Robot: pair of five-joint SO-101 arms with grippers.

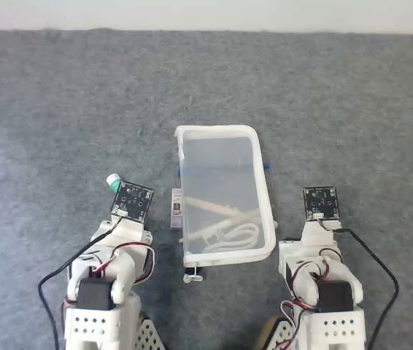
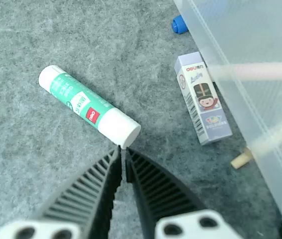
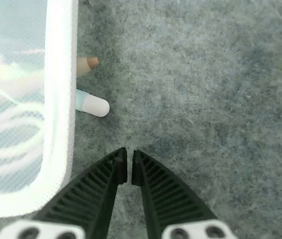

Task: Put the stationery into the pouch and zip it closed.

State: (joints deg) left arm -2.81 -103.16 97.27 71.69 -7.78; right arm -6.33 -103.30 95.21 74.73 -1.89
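Pouch (image 1: pixel 214 132): translucent, white-edged, flat on the grey felt mat (image 1: pixel 60 109) between the two arms.
Glue stick (image 2: pixel 87 106): lying on the mat just ahead of the left gripper (image 2: pixel 123 159), whose jaws are pressed together and empty.
Boxed eraser (image 2: pixel 203 98): beside the pouch (contact unclear).
Right gripper (image 3: pixel 128 162): jaws together, empty, near the pouch's corner.
Pencil tip (image 3: pixel 87 63) and white pen cap (image 3: pixel 93 105): showing at the pouch's edge.
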